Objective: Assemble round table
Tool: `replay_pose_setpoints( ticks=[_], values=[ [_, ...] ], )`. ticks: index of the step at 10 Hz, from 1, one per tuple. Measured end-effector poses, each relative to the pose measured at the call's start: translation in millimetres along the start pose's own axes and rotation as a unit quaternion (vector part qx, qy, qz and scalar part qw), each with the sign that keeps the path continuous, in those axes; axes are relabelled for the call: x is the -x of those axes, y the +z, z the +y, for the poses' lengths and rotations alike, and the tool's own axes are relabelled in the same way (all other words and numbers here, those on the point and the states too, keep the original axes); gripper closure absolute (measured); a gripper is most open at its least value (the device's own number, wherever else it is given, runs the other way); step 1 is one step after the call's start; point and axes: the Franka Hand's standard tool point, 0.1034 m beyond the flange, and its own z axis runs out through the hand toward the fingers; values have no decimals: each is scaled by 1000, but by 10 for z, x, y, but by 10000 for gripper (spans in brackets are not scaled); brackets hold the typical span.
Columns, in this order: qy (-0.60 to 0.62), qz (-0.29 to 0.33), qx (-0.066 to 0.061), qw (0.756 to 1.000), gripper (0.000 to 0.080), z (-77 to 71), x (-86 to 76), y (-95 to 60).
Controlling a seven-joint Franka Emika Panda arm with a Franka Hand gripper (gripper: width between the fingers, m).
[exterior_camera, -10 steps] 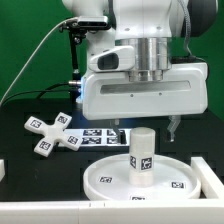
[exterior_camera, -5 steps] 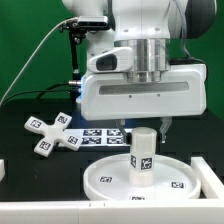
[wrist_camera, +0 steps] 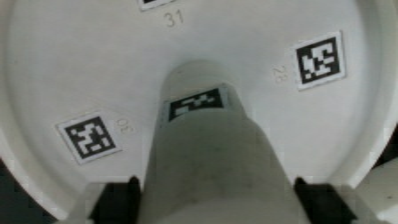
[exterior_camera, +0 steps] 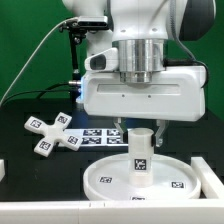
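My claw [exterior_camera: 141, 130] clamps the leg [exterior_camera: 140, 152] standing on the disc [exterior_camera: 105, 178]; I should twist squarely, keeping it upright.

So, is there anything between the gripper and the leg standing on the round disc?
Nothing visible. The gripper is already shut on the leg, one finger on each side, and the leg stands upright in the middle of the disc.

Exterior view: low, close, front-on to the arm [exterior_camera: 140, 70] | wrist view: rides the wrist, staring down the leg [wrist_camera: 214, 150] onto the disc [wrist_camera: 71, 70] | shared: leg [exterior_camera: 141, 150], disc [exterior_camera: 110, 170]
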Motion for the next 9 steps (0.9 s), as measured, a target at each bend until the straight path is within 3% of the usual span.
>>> replay_pose_setpoints(
  ticks=[2, 5, 7, 9],
  values=[
    [110, -9, -2, 994, 392, 14, 15, -1],
    [299, -31, -6, 954, 392, 11, 38, -1],
    [369, -36, -8, 929, 392, 11, 42, -3],
    [402, -44, -3, 915, 392, -18, 75, 0]
  ],
)
